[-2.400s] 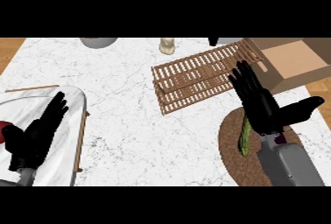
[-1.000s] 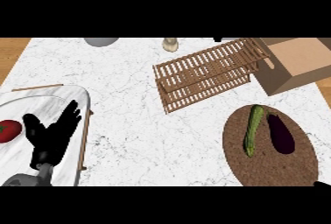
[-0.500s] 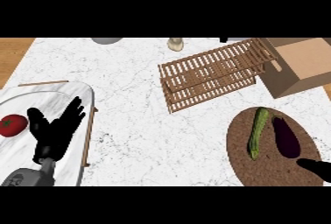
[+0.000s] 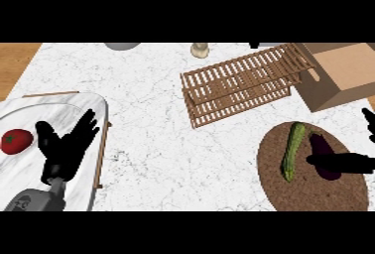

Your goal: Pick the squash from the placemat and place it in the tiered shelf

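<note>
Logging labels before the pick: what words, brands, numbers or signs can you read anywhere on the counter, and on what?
None: no readable text in the head view.
Cardboard box: plain sides, no print.
Tiered shelf: bare wooden slats.
Placemat with the squash and eggplant: no labels.
Tray with the tomato: unmarked.
Small items at the far edge: too cropped to tell.

A white, grey-veined marble table (image 4: pixel 147 109) fills nearly the whole view under even light, with strips of warm brown wooden floor (image 4: pixel 16 62) showing beyond its left edge and at the far right side.
</note>
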Robot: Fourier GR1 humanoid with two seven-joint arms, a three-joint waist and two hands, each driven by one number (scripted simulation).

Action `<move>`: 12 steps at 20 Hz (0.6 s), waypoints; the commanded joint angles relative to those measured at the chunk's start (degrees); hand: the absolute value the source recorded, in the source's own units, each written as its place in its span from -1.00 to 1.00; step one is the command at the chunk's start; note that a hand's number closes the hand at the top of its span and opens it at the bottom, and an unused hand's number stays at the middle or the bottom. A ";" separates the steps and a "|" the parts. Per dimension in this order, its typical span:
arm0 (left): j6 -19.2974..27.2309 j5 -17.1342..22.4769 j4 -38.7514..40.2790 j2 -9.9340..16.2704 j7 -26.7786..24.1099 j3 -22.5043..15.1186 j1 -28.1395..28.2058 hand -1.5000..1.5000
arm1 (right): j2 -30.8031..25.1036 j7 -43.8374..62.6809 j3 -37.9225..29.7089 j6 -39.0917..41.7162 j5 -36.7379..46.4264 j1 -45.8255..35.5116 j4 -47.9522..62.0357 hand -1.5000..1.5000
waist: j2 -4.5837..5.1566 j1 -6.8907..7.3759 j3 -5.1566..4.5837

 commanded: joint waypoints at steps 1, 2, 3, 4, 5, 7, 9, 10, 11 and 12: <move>-2.33 0.63 5.55 -1.25 -0.51 0.90 1.18 0.00 | 2.15 6.18 3.35 3.12 2.17 -5.23 3.80 -1.00 | 0.52 -0.62 -0.60; -0.92 -0.14 3.06 -1.17 2.19 0.32 0.52 0.00 | 4.40 6.02 5.18 1.33 4.96 -5.17 4.68 -1.00 | 0.43 -0.71 -0.56; 0.61 -0.88 -0.05 -0.51 2.12 0.43 3.21 0.00 | 3.22 7.20 4.47 2.57 3.99 -1.66 2.04 -1.00 | 0.24 -0.98 -0.55; -1.56 -0.11 3.05 -1.06 1.17 0.54 2.39 0.00 | 4.14 9.67 4.95 3.41 4.19 -6.22 4.86 -1.00 | 0.45 -0.64 -0.60; -0.18 -1.12 4.79 -2.09 1.34 0.64 -0.28 0.00 | 4.90 9.73 5.55 3.90 4.41 -6.55 6.44 -1.00 | 0.53 -0.94 -0.59; -2.81 0.27 2.52 0.26 1.70 2.35 1.96 0.00 | 6.75 10.19 5.70 1.48 7.59 -5.21 6.80 -1.00 | 0.36 -1.00 -0.57; -0.07 -0.99 0.37 -0.96 4.16 1.23 1.53 0.00 | 6.84 11.11 4.93 3.25 8.62 -7.55 9.18 -1.00 | 0.34 -0.91 -0.55; -1.06 -1.26 3.86 -1.66 2.33 1.94 -0.55 0.00 | 9.19 13.00 8.11 1.45 12.17 -6.12 7.44 -1.00 | 0.38 -1.39 -0.59; 0.25 -2.91 2.16 -2.98 0.47 -0.03 4.10 0.00 | 8.34 13.22 6.91 3.12 11.86 -7.44 7.67 -1.00 | 0.31 -1.03 -0.59; -3.00 -0.18 2.34 -0.40 1.43 2.95 2.96 0.00 | 9.78 15.53 7.99 2.59 13.94 -8.08 7.33 -1.00 | 0.30 -1.01 -0.61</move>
